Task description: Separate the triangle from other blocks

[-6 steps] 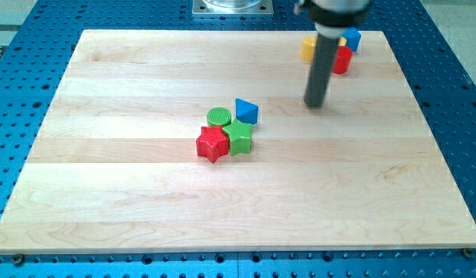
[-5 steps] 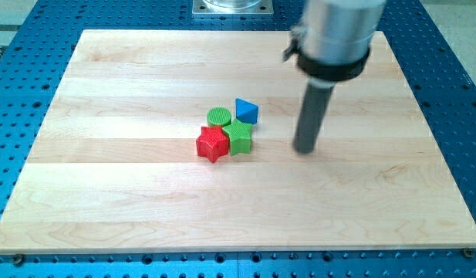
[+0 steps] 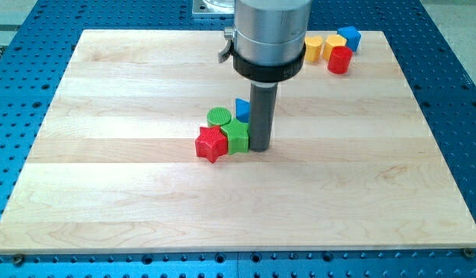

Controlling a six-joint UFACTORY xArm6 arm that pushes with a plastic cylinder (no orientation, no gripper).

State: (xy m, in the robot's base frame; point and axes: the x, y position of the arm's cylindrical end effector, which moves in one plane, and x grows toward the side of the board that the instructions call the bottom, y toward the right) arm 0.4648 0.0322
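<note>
A blue triangle block sits near the board's middle, partly hidden behind my rod. It touches a cluster of a green round block, a green block and a red star block. My tip rests on the board just right of the green block and below the blue triangle, close against them.
At the view's top right stand two yellow blocks, a red cylinder and a blue block. The wooden board lies on a blue perforated table.
My tip has moved from the top right down and left to the right side of the central cluster. The rod now covers part of the blue triangle. The blocks have not visibly moved.
</note>
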